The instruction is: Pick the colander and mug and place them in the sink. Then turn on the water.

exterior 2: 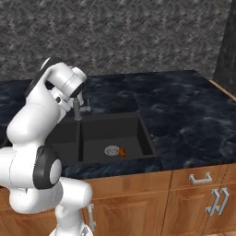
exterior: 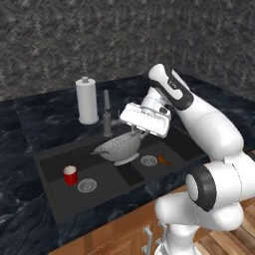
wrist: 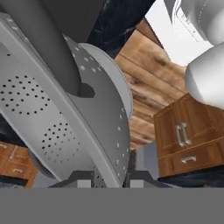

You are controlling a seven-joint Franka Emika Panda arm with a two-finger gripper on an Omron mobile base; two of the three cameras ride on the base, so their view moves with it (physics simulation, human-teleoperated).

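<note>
Colander held at its rim above the sink divider

The colander [exterior: 118, 149] hangs tilted over the sink [exterior: 50, 167], roughly above the ridge that splits the two basins, its base low near that ridge and its rim raised toward the hand. The end effector [exterior: 138, 132] has its jaws drawn narrow and clamped on the colander's upper rim; in the hand view the perforated wall [wrist: 57, 127] runs right between the two finger tips. The mug [exterior: 70, 175] stands upright on the floor of the left basin, just beside that basin's round drain [exterior: 86, 186] and well apart from the colander. The right basin holds its own drain [exterior: 149, 160] with a small orange object [exterior: 164, 160] next to it; the rest of its floor is open. The faucet [exterior: 106, 113] rises at the sink's back edge, just behind the colander's far side, so room there is tight. A paper-towel roll [exterior: 87, 100] stands on the desk [exterior 2: 184, 115] to the faucet's left, near the back edge. To the right of the sink the black marble desk runs wide and bare toward the wall. Along the front edge sit wooden cabinets [exterior 2: 193, 193] with metal handles
</note>
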